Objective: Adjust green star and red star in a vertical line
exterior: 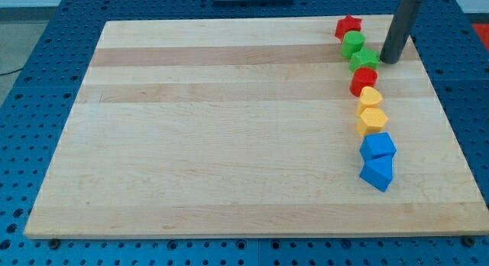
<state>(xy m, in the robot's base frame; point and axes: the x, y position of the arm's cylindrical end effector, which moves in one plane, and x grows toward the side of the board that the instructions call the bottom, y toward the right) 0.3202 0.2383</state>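
The red star (348, 26) lies near the view's top right of the wooden board (214, 128). Just below it sits a green round block (353, 43), then the green star (364, 60) a little lower and to the right. My tip (390, 62) rests on the board just right of the green star, with no clear gap. The rod rises out of the view's top.
Below the green star a column runs down: a red block (364, 81), a yellow heart-like block (370, 96), a yellow hexagon (372, 121), a blue block (378, 147) and another blue block (377, 173). The board's right edge is near.
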